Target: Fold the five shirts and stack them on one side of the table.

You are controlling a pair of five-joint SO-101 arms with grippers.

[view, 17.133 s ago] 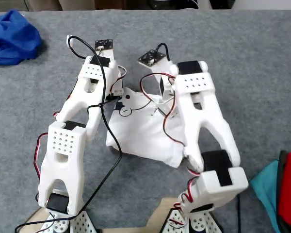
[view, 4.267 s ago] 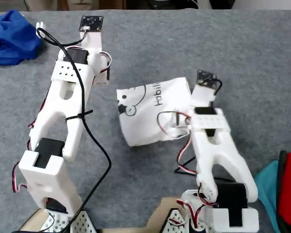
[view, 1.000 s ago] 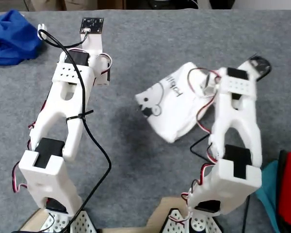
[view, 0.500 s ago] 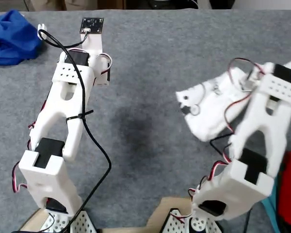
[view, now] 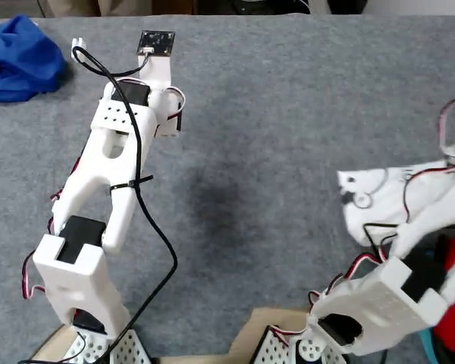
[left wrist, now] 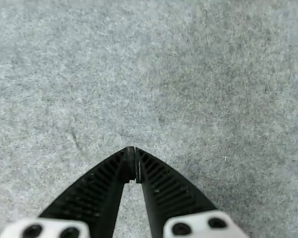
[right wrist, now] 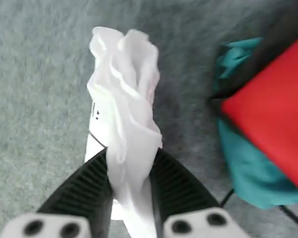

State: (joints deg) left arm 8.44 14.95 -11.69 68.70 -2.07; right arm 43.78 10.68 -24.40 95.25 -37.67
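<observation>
grey felt table [view: 288,114]: both arms are mounted at its 6 o'clock edge, and the cloth is spread under everything.
white shirt [view: 379,201]: it is found at about 3 o'clock on the table, close to the edge, bunched into loose folds with a dark printed figure showing on the side toward the centre. in the right wrist view the shirt [right wrist: 126,99] is seen as a crumpled roll running out from between the fingers; whether its far end touches the table cannot be told.
right gripper [right wrist: 131,163]: the jaws are closed part-way onto the white shirt, a thick fold of cloth being pinched between the two ribbed black fingers [right wrist: 92,186].
right arm [view: 409,280]: it is swung out toward 4 o'clock, above the pile at that edge.
left gripper [left wrist: 131,161]: the jaws are brought fully together, tips touching, with nothing held; bare felt is seen below them.
left arm [view: 110,174]: it is stretched from 7 o'clock toward 11 o'clock.
blue shirt [view: 19,57]: it is left crumpled at 10 o'clock, well apart from the white one.
red shirt [right wrist: 273,109]: it is laid on a teal shirt [right wrist: 238,163] at 4 o'clock, just beside the white shirt.
</observation>
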